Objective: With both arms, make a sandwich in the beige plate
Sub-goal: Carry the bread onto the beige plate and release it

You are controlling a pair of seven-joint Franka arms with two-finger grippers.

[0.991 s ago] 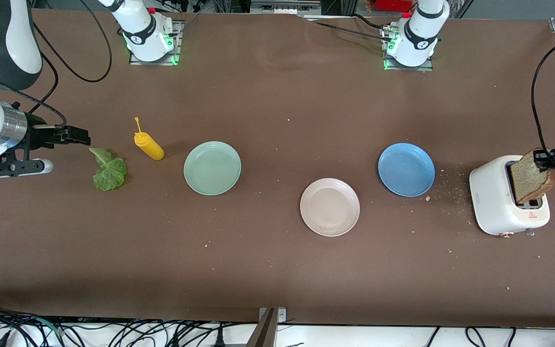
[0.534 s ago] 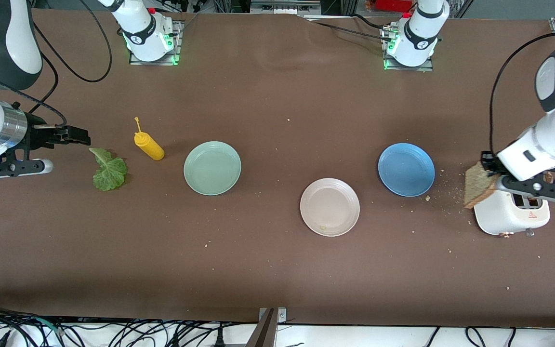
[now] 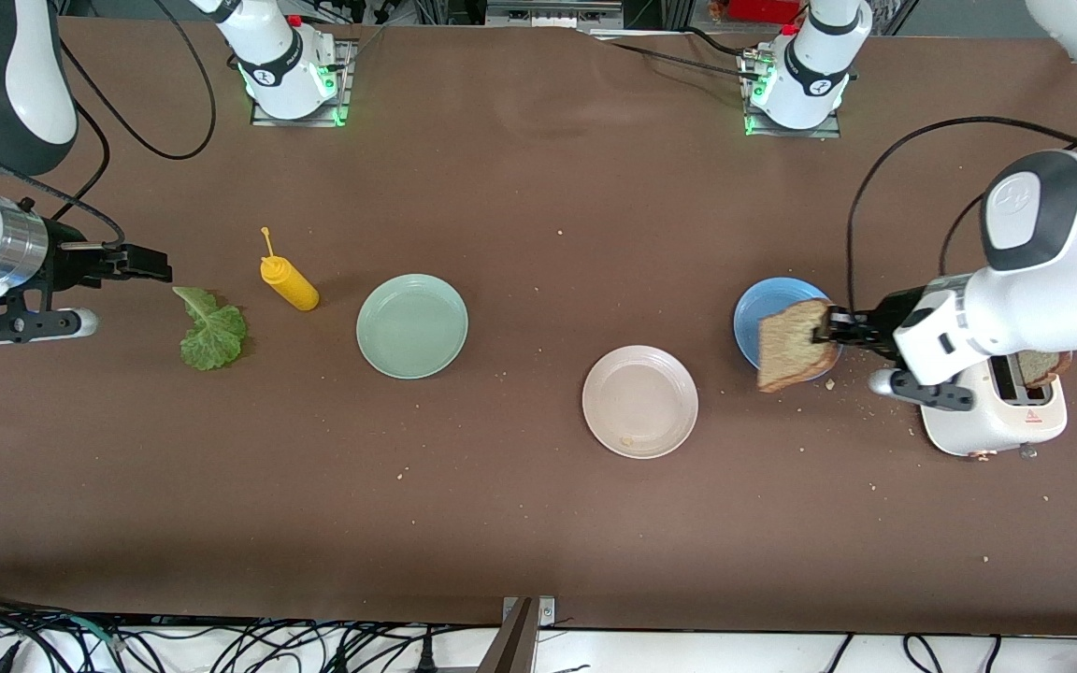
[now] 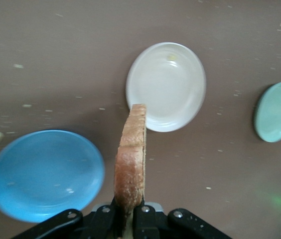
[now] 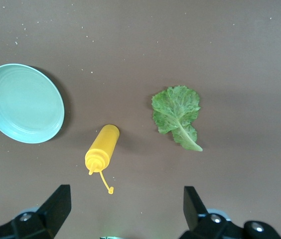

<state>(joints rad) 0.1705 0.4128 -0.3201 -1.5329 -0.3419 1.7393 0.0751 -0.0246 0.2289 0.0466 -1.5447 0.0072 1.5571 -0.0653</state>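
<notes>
Left tool (image 3: pixel 826 329) clamping bread slice (image 3: pixel 789 345) above blue plate (image 3: pixel 755 308).

Glossy white arms (image 3: pixel 1053 252) with dark grey joints, silver wrists, black cables, green-lit bases.

L gripper (image 3: pixel 828 329) jaws clamped; R gripper (image 3: pixel 160 264) jaws wide.

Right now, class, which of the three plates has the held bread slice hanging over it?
The blue plate: the bread slice in the left end effector overlaps its edge. The beige plate and mint-green plate lie uncovered.
</notes>
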